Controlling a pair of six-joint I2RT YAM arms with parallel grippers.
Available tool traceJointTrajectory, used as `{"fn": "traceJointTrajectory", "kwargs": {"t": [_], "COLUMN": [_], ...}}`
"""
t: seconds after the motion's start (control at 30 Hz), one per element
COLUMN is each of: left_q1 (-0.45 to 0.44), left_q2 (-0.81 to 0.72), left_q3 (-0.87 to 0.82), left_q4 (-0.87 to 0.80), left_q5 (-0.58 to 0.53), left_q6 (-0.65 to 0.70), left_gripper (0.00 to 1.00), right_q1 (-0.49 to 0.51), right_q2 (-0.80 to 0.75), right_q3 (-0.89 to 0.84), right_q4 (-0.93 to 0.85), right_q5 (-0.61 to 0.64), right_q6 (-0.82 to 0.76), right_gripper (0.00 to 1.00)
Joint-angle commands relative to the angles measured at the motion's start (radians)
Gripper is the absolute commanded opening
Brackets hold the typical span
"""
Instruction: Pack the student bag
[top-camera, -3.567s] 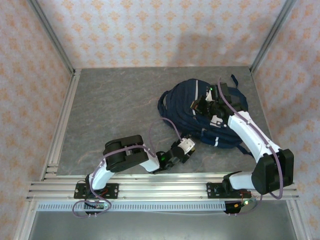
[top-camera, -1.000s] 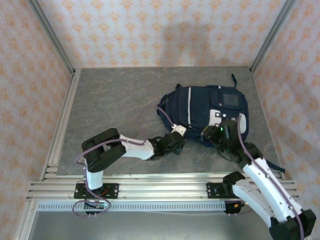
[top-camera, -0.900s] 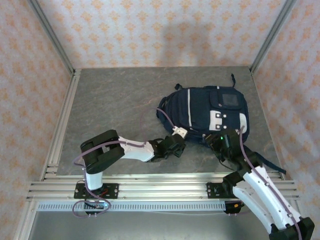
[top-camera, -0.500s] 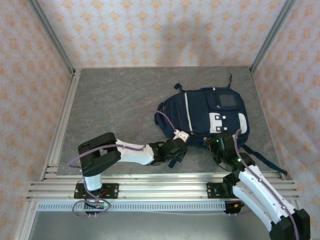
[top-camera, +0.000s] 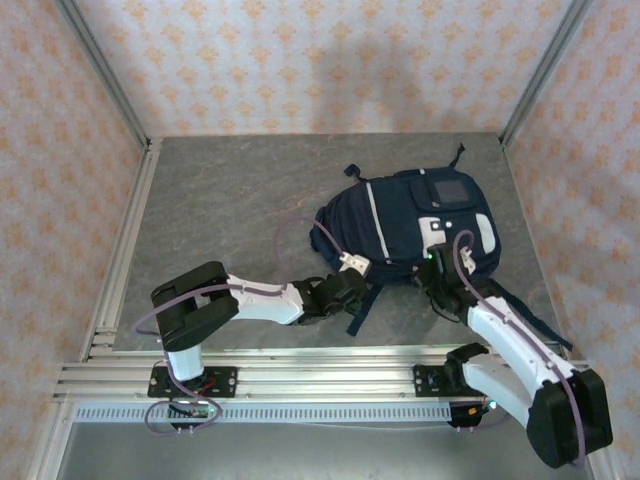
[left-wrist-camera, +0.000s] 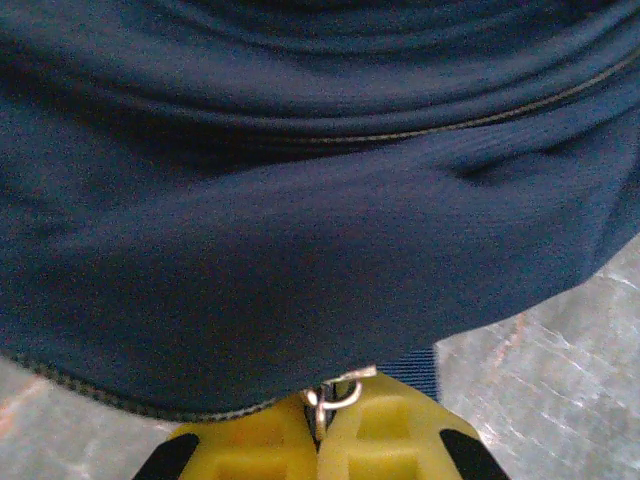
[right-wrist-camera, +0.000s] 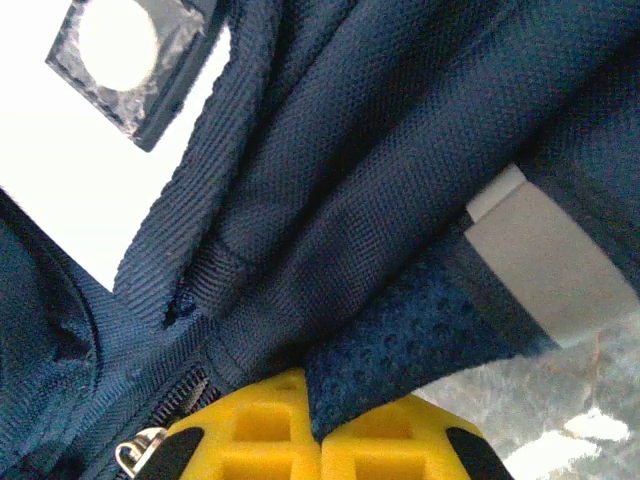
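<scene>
The student bag (top-camera: 405, 222), navy blue with white trim stripes, lies flat at the right middle of the table. At its near left edge my left gripper (top-camera: 352, 284) is shut. In the left wrist view the yellow fingers (left-wrist-camera: 390, 440) pinch a small metal zipper pull (left-wrist-camera: 338, 394) under the bag's blue cloth (left-wrist-camera: 300, 250). My right gripper (top-camera: 438, 272) is at the bag's near right edge. In the right wrist view it (right-wrist-camera: 320, 425) is shut on a blue mesh flap (right-wrist-camera: 410, 345) of the bag, beside a white stripe (right-wrist-camera: 545, 262).
Grey stone-look table (top-camera: 230, 220) with patterned walls on three sides. An aluminium rail (top-camera: 125, 255) runs along the left. Dark bag straps (top-camera: 525, 318) trail over the table toward the near right. Another zipper pull (right-wrist-camera: 135, 452) hangs left of the right fingers.
My right gripper closed on the bag's near edge after its arm came down from over the bag. The bag slid a little farther from the bases. My left gripper closed.
</scene>
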Motion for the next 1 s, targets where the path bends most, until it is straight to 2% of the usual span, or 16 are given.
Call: {"fn": "traceJointTrajectory", "kwargs": {"t": [0.0,0.27,0.33,0.37,0.43,0.5,0.53,0.67,0.8,0.9,0.97], "left_q1": [0.027,0.078,0.082,0.083,0.082,0.083,0.083,0.082,0.082,0.081,0.082], "left_q2": [-0.042,-0.046,-0.053,-0.054,-0.053,-0.053,-0.053,-0.056,-0.067,-0.074,-0.075], "left_q3": [-0.029,-0.040,-0.043,-0.038,-0.020,-0.009,-0.003,0.003,-0.009,-0.014,-0.014], "left_q4": [-0.021,-0.040,-0.036,-0.036,-0.041,-0.043,-0.045,-0.042,-0.026,-0.026,-0.029], "left_q5": [-0.028,-0.006,0.002,0.010,0.042,0.059,0.063,0.083,0.097,0.103,0.104], "left_q6": [-0.012,-0.002,0.004,0.008,0.022,0.028,0.030,0.030,0.023,0.020,0.020], "left_gripper": [0.00,0.00,0.00,0.00,0.00,0.00,0.00,0.00,0.00,0.00,0.00], "right_q1": [-0.043,-0.110,-0.110,-0.111,-0.107,-0.098,-0.090,-0.038,0.056,0.156,0.221], "right_q2": [0.052,0.138,0.135,0.131,0.105,0.058,0.027,-0.100,-0.242,-0.259,-0.231], "right_q3": [0.073,0.158,0.186,0.198,0.213,0.205,0.192,0.119,-0.031,-0.086,-0.100], "right_q4": [0.038,0.028,0.014,0.007,-0.036,-0.083,-0.101,-0.154,0.019,0.146,0.228], "right_q5": [0.141,0.153,0.128,0.093,0.021,-0.020,-0.045,-0.115,-0.170,-0.120,-0.075], "right_q6": [-0.092,-0.142,-0.166,-0.169,-0.137,-0.073,-0.030,0.169,0.390,0.468,0.493], "right_gripper": [0.00,0.00,0.04,0.11,0.40,0.54,0.56,0.58,0.60,0.65,0.65]}}
